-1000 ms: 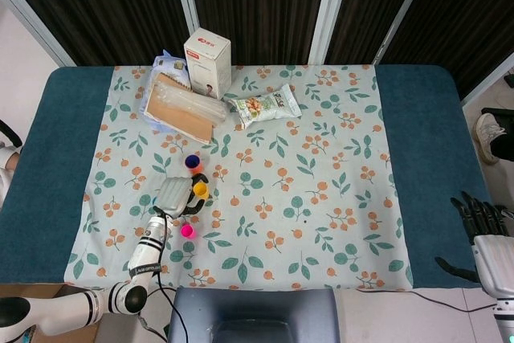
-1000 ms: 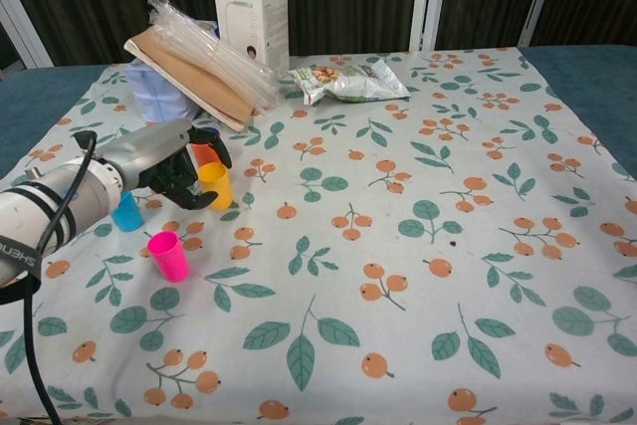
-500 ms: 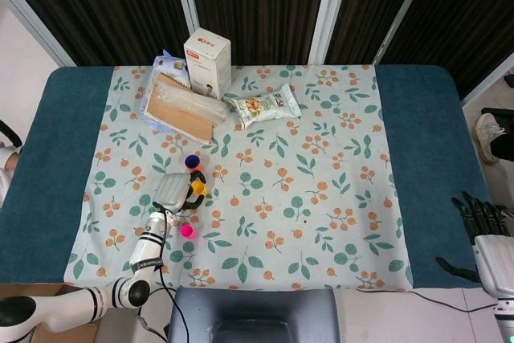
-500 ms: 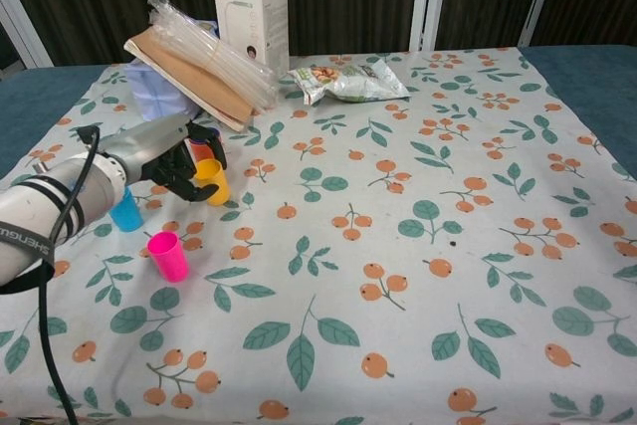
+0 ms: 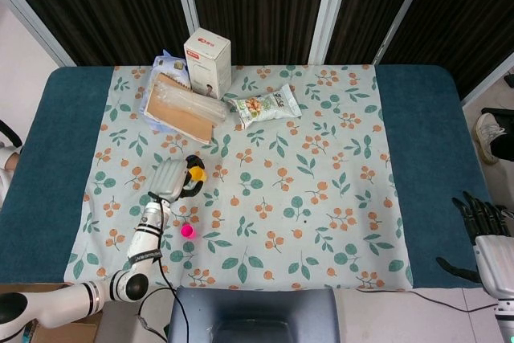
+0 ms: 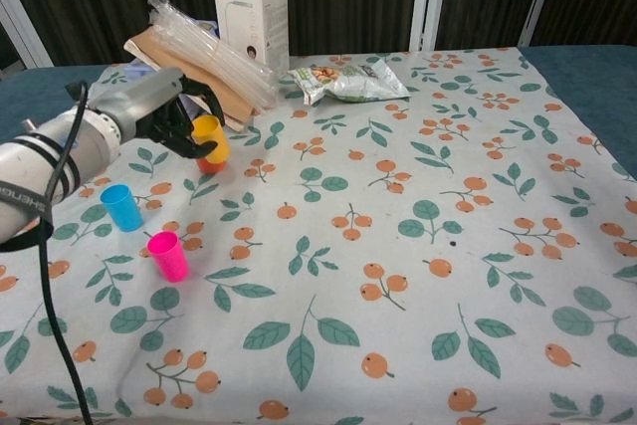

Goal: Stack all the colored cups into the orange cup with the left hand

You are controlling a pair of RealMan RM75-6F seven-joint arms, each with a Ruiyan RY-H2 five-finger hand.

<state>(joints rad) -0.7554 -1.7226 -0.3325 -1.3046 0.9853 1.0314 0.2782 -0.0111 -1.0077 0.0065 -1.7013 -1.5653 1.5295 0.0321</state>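
My left hand (image 5: 173, 176) (image 6: 159, 106) grips a yellow cup (image 5: 197, 173) (image 6: 211, 136), lifted off the cloth and tilted. Just below and behind it in the chest view, an orange cup (image 6: 206, 164) peeks out; the head view hides that cup under the hand. A blue cup (image 6: 121, 207) stands upright to the left of the hand. Nearer the front edge stands a pink cup (image 5: 187, 231) (image 6: 167, 255). My right hand (image 5: 482, 226) hangs off the table's right front corner, fingers apart and empty.
A white carton (image 5: 207, 62) (image 6: 249, 7) stands at the back. Beside it lie a brown packet under clear plastic (image 5: 181, 108) (image 6: 199, 72) and a snack bag (image 5: 265, 106) (image 6: 350, 80). A floral cloth (image 6: 418, 276) covers the table.
My left hand has carried the yellow cup up and toward the back, from beside the orange cup to above it. The blue cup is now uncovered. The right hand has not moved.
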